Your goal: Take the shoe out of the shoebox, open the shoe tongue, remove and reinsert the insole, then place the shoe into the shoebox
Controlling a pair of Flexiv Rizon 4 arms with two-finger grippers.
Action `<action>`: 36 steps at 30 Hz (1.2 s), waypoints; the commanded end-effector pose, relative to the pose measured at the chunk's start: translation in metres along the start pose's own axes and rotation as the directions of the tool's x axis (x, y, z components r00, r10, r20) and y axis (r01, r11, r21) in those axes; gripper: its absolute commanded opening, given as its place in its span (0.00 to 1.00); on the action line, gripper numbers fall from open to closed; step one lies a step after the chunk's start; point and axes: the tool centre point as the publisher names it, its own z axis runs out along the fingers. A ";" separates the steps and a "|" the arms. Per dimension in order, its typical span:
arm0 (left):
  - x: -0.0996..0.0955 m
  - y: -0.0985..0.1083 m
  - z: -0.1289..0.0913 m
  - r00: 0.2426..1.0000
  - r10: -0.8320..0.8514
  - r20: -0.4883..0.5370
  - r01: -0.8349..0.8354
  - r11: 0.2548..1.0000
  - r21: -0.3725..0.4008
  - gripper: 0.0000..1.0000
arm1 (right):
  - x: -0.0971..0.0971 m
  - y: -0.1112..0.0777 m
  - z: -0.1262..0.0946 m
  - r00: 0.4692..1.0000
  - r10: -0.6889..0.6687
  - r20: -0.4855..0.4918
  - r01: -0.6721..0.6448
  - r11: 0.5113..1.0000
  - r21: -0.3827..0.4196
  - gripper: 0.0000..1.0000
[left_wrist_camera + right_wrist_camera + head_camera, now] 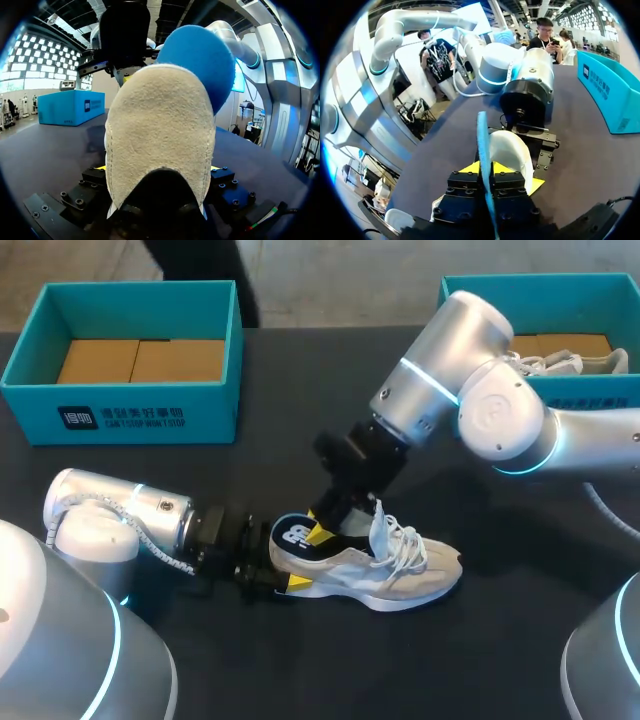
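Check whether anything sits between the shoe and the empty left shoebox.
Nothing visible lies on the table between the shoe and the left shoebox. But the right gripper, shut on the insole, hangs over the shoe's opening.

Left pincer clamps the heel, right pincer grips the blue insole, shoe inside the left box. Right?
Wrong on the box: head view shows the shoe on the table, outside the left box; left pincer on heel, right pincer on insole: correct.

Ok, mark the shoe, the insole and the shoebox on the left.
shoe (425, 576), head view, on its grey forefoot.
insole (200, 60), left wrist view, on its blue face.
shoebox (210, 412), head view, on its front wall.
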 end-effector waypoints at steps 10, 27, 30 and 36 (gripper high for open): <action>-0.001 0.002 0.000 1.000 -0.001 0.003 0.001 1.000 -0.001 0.00 | 0.007 0.021 -0.023 0.995 -0.062 0.072 0.063 0.998 -0.013 0.00; -0.001 0.002 0.000 1.000 -0.001 0.003 0.001 1.000 -0.001 0.00 | 0.012 0.054 -0.048 0.984 -0.112 0.135 0.117 0.993 -0.029 0.00; -0.001 0.002 0.000 1.000 -0.001 0.003 0.001 1.000 -0.001 0.00 | 0.012 0.054 -0.048 0.984 -0.112 0.135 0.117 0.993 -0.029 0.00; -0.001 0.002 0.000 1.000 -0.001 0.003 0.001 1.000 -0.001 0.00 | 0.009 0.072 -0.038 0.978 -0.184 0.096 0.200 0.960 -0.194 0.00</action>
